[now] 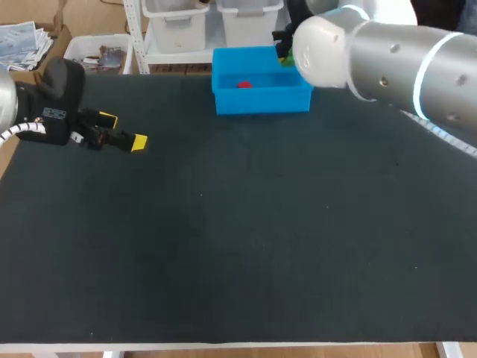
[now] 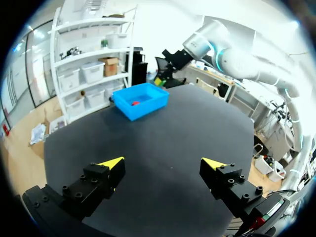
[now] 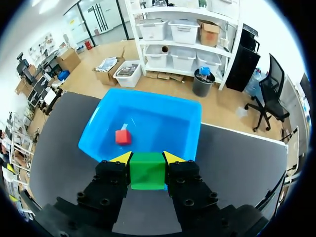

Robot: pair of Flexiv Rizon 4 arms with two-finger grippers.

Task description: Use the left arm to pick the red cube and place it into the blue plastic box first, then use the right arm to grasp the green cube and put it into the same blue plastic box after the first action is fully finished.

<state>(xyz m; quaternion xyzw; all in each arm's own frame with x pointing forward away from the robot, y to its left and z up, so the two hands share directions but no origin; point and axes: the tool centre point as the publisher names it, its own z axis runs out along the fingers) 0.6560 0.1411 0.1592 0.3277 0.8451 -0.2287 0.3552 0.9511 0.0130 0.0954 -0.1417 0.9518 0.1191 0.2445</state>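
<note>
Step two was in hand: red cube (image 3: 123, 137) lay in the box (image 3: 148, 101), left gripper (image 2: 163, 164) stood open, and right gripper (image 3: 147, 159), clamped on green cube (image 3: 147, 172), should next release it inside.

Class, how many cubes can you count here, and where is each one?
2. The red cube lies inside the blue box; the right gripper holds the green cube near its rim.

— Where's the red cube (image 3: 123, 137)?
— On the floor of the open blue plastic box (image 3: 153, 95).
— And the green cube (image 3: 147, 170)?
— Upright, clamped in the right gripper (image 3: 147, 159) at the box's edge.
</note>
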